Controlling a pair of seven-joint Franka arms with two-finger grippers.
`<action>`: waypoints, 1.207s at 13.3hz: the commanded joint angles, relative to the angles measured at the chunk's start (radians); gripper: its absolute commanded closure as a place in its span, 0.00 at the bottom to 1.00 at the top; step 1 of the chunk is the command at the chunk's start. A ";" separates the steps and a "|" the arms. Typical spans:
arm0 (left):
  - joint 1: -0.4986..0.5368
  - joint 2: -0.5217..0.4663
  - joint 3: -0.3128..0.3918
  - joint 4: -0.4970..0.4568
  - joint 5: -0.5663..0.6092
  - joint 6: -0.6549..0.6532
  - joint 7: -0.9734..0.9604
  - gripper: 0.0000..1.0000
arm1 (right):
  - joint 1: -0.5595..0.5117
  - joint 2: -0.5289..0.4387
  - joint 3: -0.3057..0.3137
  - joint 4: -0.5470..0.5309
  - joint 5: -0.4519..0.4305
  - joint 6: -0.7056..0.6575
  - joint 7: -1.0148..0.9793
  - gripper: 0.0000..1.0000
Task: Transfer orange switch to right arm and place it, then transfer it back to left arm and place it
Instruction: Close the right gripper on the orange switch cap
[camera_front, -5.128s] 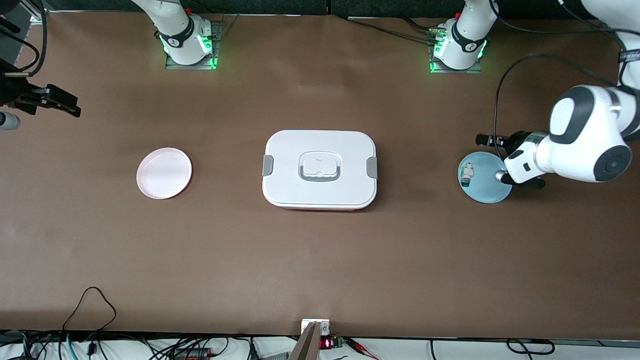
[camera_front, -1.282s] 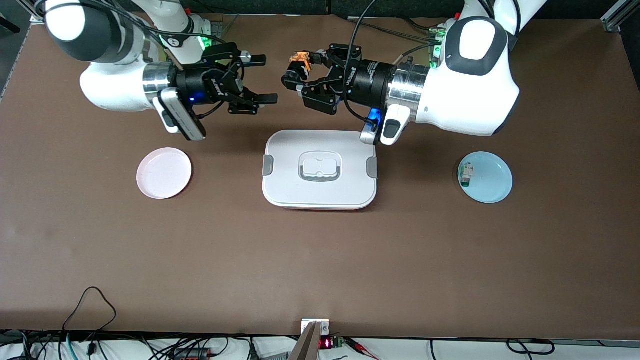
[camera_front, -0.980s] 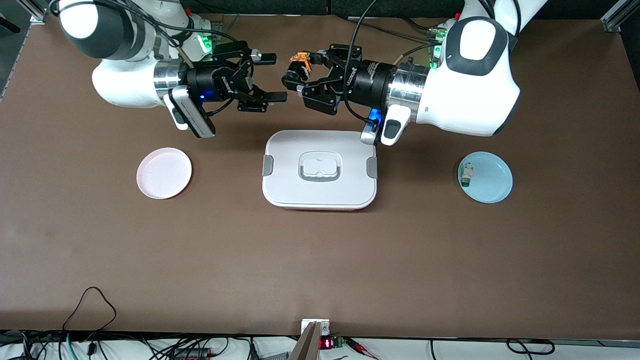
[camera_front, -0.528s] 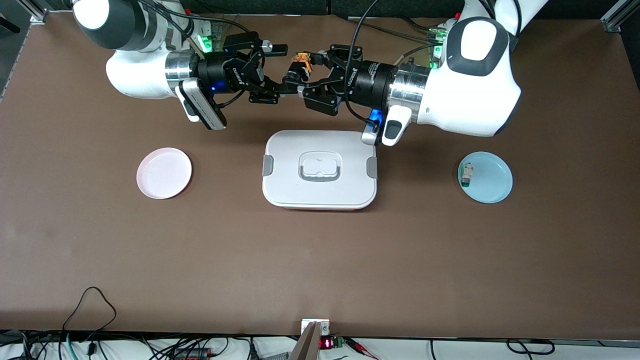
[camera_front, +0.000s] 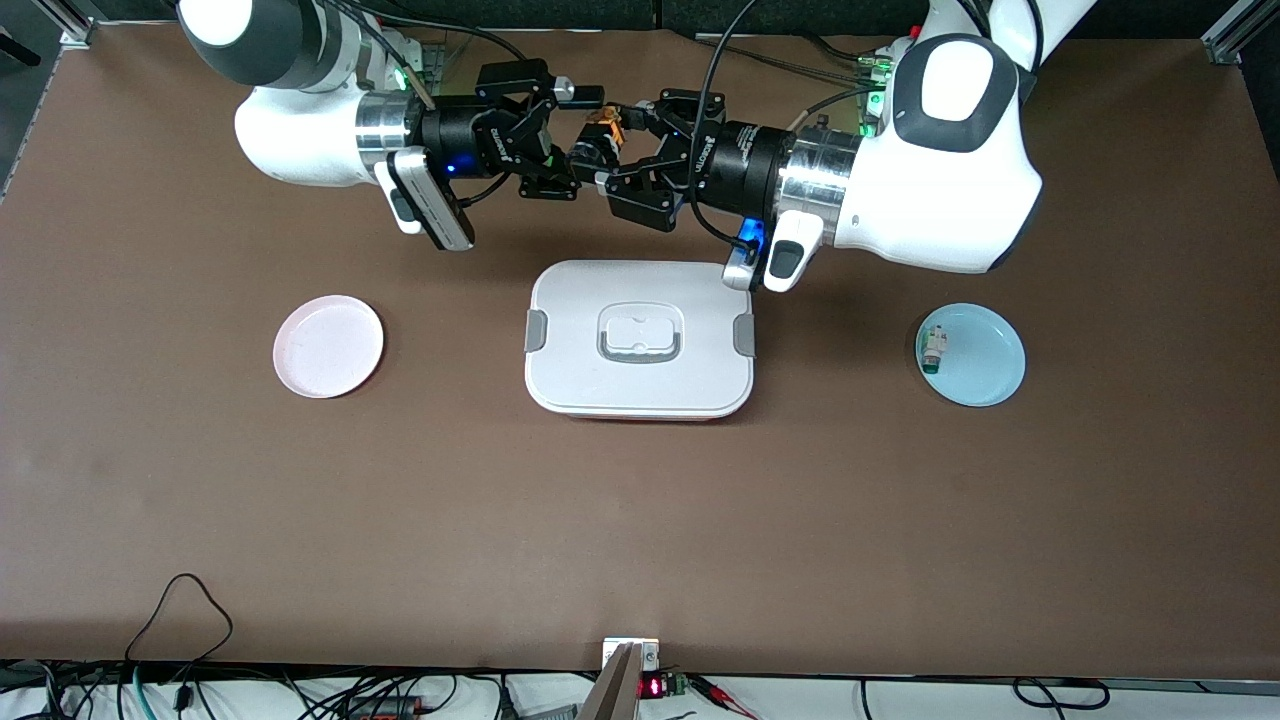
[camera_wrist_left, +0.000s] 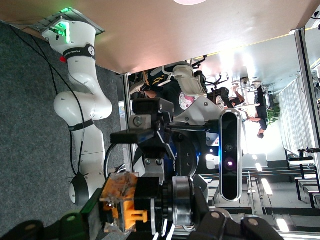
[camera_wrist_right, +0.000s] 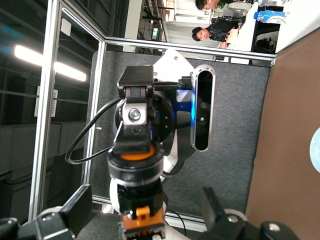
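The box (camera_front: 640, 340) looks smooth white plastic, the table (camera_front: 640, 520) matt brown, the arms' wrist rings (camera_front: 810, 180) polished metal.

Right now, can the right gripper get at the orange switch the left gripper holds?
Probably yes: the right gripper is open around the orange switch held by the left gripper, nothing between them.

Orange switch (camera_front: 601, 133): black cyl. body, orange cap, clamped in left gripper (camera_front: 592, 150), between right gripper (camera_front: 572, 135) fingers. White box (camera_front: 640, 338) lidded, below both.
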 joint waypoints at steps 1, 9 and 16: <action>0.002 0.009 -0.004 0.019 -0.021 -0.008 -0.013 0.90 | 0.006 -0.015 0.002 0.002 0.034 0.019 0.011 0.05; 0.002 0.009 -0.004 0.019 -0.021 -0.008 -0.013 0.90 | -0.002 -0.021 0.002 0.003 0.032 0.019 -0.004 0.46; 0.002 0.009 -0.004 0.019 -0.021 -0.008 -0.015 0.90 | -0.007 -0.025 0.001 0.014 0.031 0.019 -0.004 0.65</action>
